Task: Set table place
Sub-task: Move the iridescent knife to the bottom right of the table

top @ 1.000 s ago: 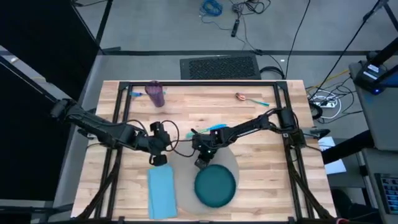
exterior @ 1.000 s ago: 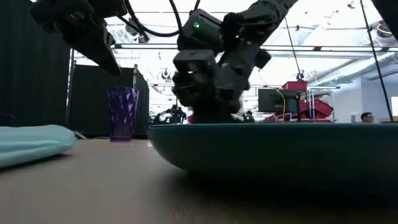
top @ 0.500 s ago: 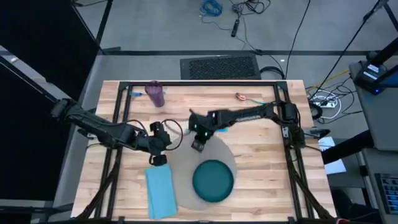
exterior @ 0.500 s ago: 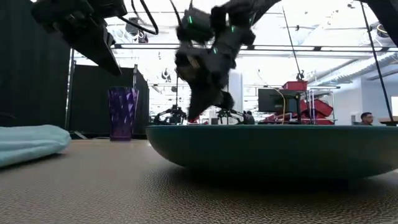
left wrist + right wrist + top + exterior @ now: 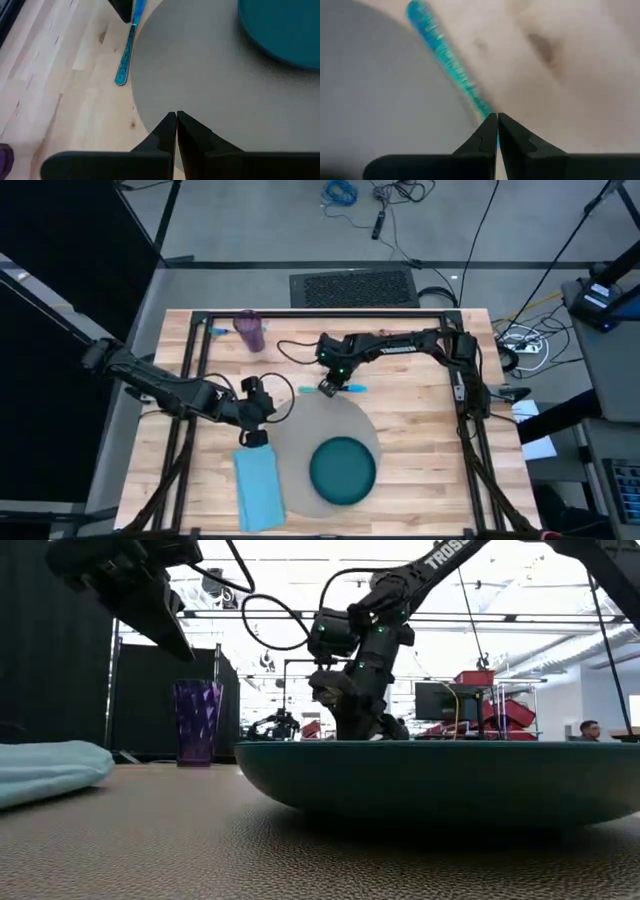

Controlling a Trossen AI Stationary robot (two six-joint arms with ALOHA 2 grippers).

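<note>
Two grippers worked: right gripper (image 5: 328, 387), fingers clenched on a blue utensil (image 5: 127, 50) beside the placemat (image 5: 300, 415); lifting straight seemed wise. Left gripper (image 5: 254, 437) was clenched, empty.

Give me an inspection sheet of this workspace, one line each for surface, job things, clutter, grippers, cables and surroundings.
Surface: wood table, black frame.
Job things: grey placemat with teal plate on it; blue napkin beside the mat; blue utensil on the wood along the mat's far edge; purple cup and a spoon near the far edge.
Clutter: nothing seen.
Grippers: left gripper over the mat's edge, jaws shut, empty; right gripper at the blue utensil, jaws shut, grip unclear.
Cables: loops on both arms; loose cables on the floor.
Surroundings: floor mat behind the table; a person far off.
</note>
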